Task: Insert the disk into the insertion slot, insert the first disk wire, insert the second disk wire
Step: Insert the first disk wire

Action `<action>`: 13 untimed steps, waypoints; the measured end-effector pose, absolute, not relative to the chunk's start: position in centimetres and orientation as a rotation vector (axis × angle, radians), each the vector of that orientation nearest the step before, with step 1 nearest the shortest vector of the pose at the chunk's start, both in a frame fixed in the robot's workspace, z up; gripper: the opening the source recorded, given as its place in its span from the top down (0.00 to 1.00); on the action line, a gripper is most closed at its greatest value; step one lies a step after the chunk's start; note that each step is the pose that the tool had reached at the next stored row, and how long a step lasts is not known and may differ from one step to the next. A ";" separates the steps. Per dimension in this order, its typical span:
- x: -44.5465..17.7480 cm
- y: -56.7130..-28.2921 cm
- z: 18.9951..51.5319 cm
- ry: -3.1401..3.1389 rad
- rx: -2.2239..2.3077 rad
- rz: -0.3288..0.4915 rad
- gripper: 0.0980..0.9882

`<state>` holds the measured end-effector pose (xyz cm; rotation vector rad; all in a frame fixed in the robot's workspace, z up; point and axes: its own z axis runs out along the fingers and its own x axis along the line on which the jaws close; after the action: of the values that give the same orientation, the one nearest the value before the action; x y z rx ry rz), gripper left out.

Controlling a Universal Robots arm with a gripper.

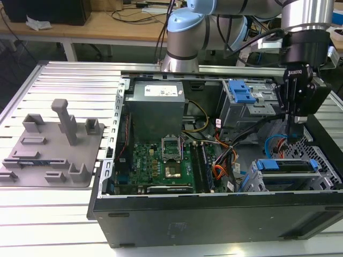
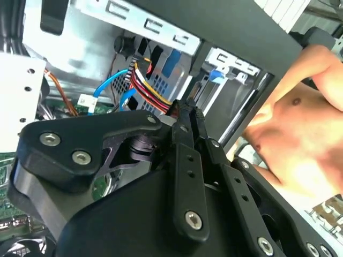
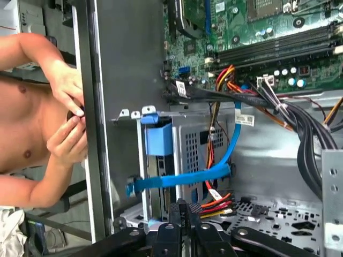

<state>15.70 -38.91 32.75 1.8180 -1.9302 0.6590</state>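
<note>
The disk [image 1: 284,165], silver in its blue frame, sits inside the insertion slot [image 1: 262,184], the perforated grey cage at the exterior view's right of the open computer case. In the first wrist view the blue frame [image 3: 158,140] stands in the cage [image 3: 193,150], and a blue flat wire [image 3: 182,176] lies across it. My gripper [image 1: 296,138] hangs just above and behind the cage. It is shut [image 3: 185,208] on the black plug of a disk wire with red, yellow and orange strands [image 3: 217,201]. The second wrist view shows the shut fingertips [image 2: 188,115] at that bundle.
A grey power supply [image 1: 158,104] and a green motherboard [image 1: 161,166] fill the case's middle. The larger bay with a blue latch [image 1: 241,91] stands behind. Black cable bundles [image 3: 300,123] run near the cage. A person's hands [image 3: 67,123] are just outside the case wall. A grey fixture plate [image 1: 51,150] lies at the exterior view's left.
</note>
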 end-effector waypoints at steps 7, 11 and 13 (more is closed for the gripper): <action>16.4 -38.9 32.5 -1.992 1.729 0.632 0.93; 16.6 -40.0 32.5 -2.008 1.744 0.609 0.93; 16.6 -40.6 32.5 -2.033 1.767 0.573 0.93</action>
<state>16.61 -40.60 32.47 1.7669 -2.0333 0.5730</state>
